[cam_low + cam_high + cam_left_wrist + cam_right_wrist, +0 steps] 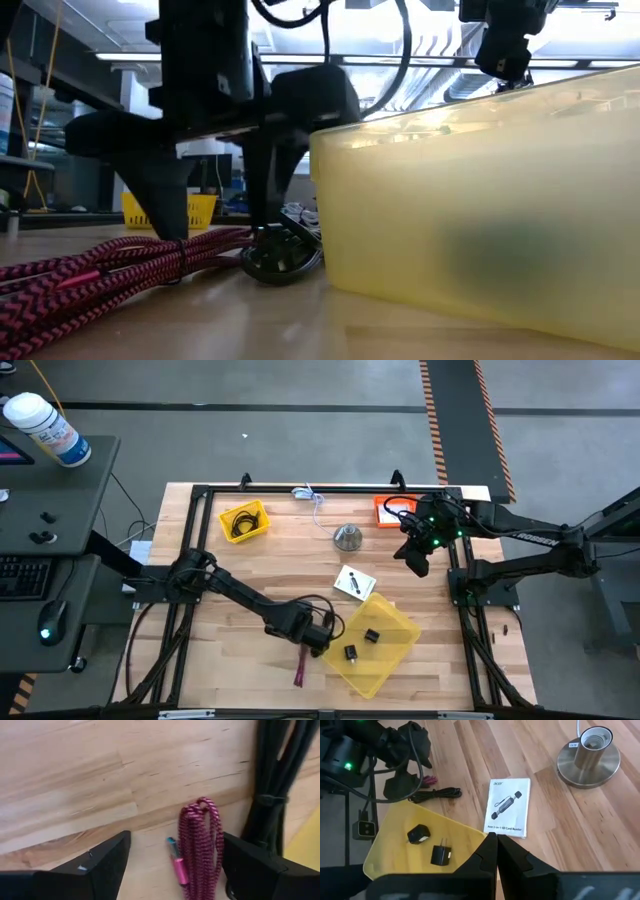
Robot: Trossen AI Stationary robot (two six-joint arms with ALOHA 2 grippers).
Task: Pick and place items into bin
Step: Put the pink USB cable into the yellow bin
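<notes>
A maroon braided cable, bundled into a stick (200,840), lies on the wood just left of the large yellow bin (395,622). My left gripper (176,837) is open and low over it, one finger on each side, touching nothing. A tied black cable coil (272,785) lies right beside the maroon bundle. Two black cubes (420,834) (441,855) sit inside the bin. One white card (508,807) lies flat on the table behind the bin. My right gripper (418,565) is shut and raised near the table's far right corner.
A silver metal dome (347,537) stands mid-table toward the far side. A small yellow basket (243,520) holding a black cord sits at far left, and an orange tray (393,510) sits at far right. A thin white-blue cord (312,495) lies by the far frame rail.
</notes>
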